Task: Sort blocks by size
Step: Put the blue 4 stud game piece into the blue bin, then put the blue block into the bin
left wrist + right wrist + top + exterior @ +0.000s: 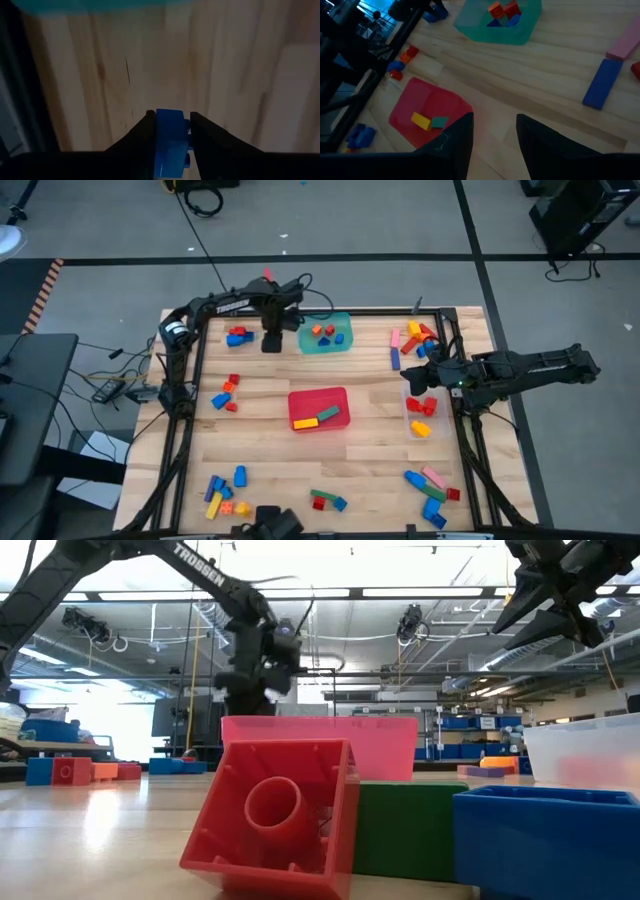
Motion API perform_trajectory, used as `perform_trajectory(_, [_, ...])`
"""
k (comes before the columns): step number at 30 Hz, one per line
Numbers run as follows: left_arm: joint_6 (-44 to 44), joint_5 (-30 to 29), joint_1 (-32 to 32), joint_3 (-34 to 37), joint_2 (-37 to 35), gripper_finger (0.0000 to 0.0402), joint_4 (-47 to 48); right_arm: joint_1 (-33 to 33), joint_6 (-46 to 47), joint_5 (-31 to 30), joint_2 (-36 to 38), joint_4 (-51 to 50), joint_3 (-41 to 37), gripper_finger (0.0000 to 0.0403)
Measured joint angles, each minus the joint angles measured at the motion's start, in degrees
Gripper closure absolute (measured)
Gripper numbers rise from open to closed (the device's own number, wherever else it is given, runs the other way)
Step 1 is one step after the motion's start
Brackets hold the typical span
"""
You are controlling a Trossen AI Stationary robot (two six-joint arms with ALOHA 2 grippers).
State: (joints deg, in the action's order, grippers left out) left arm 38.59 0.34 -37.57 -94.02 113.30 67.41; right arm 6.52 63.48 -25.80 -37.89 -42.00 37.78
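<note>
A small blue plastic brick (170, 142) sat squeezed between the left gripper (169, 131)'s fingers, above bare wood just left of the teal plastic tub (326, 333) at the table's far side. The right gripper (494, 132) hung partly open and empty near the clear plastic tub (421, 416) at the right edge.

Warehouse-like lab: storage shelving (480, 730), ceiling lights (420, 592)

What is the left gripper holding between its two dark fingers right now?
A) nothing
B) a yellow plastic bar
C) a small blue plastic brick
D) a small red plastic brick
C: in the left wrist view, the left gripper is closed on a small blue plastic brick above the wooden table.
</note>
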Motion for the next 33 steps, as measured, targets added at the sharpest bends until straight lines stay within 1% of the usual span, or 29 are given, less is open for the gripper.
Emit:
perform_trajectory(4, [-1.08, 0.74, 1.98, -6.00, 0.00, 0.0299, -1.02, 0.00, -0.24, 0.00, 0.00, 0.01, 0.00, 0.0240])
perform_trajectory(7, [-2.07, 1.88, 3.59, -8.56, -0.10, 0.0299, -6.62, 0.00, -0.24, 0.00, 0.00, 0.01, 0.00, 0.0240])
perform_trajectory(11, [-4.13, 2.20, 5.27, -8.74, 0.69, 0.0299, -14.75, 0.00, -0.24, 0.00, 0.00, 0.01, 0.00, 0.0240])
perform_trajectory(15, [-6.84, 2.87, 5.45, -8.71, 4.25, 0.0299, -19.14, 0.00, -0.24, 0.00, 0.00, 0.49, 0.00, 0.0240])
perform_trajectory(19, [-10.60, 2.91, 5.49, -8.63, 6.71, 0.0285, -20.85, 0.00, -0.07, 0.00, 0.00, 0.57, 0.00, 0.0240])
perform_trajectory(25, [-10.82, 2.93, 5.56, -8.60, 7.10, 0.0251, -22.01, -0.01, -0.05, 0.00, 0.01, 1.78, 0.00, 0.0240])
perform_trajectory(33, [-10.80, 2.25, 5.82, -8.54, 7.10, 0.0244, -26.64, -0.02, -0.13, 0.00, 0.00, 2.48, 0.00, 0.0240])
